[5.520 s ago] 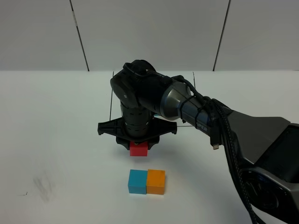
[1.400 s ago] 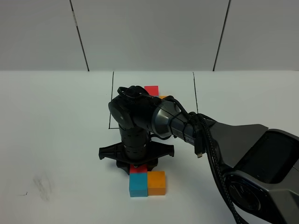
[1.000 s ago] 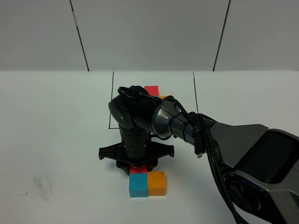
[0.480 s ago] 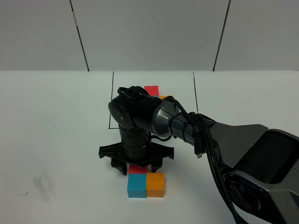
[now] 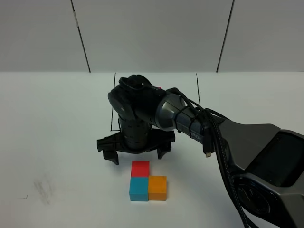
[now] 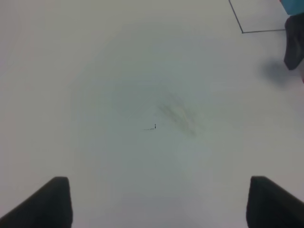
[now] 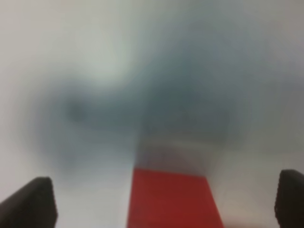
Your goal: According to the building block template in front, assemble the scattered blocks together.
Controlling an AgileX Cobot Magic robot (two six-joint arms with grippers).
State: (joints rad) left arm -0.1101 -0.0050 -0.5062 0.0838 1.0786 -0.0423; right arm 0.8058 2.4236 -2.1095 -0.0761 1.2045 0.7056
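Near the lower centre of the overhead frame, a red block (image 5: 140,168) sits on the white surface (image 5: 57,142), touching a blue block (image 5: 138,188) and an orange block (image 5: 157,187) below. Right gripper (image 5: 136,154) hovers above, fingers spread, empty. Left gripper (image 6: 156,202) fingers open over bare surface.

high: front, downward | wrists: near table (image 5: 57,142) | shared: tabletop

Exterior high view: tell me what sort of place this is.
Probably a lab test bench for robot manipulation. A bare white table backed by plain grey wall panels, a black rectangle drawn on the tabletop, and a red block, blue block and orange block set out as props.
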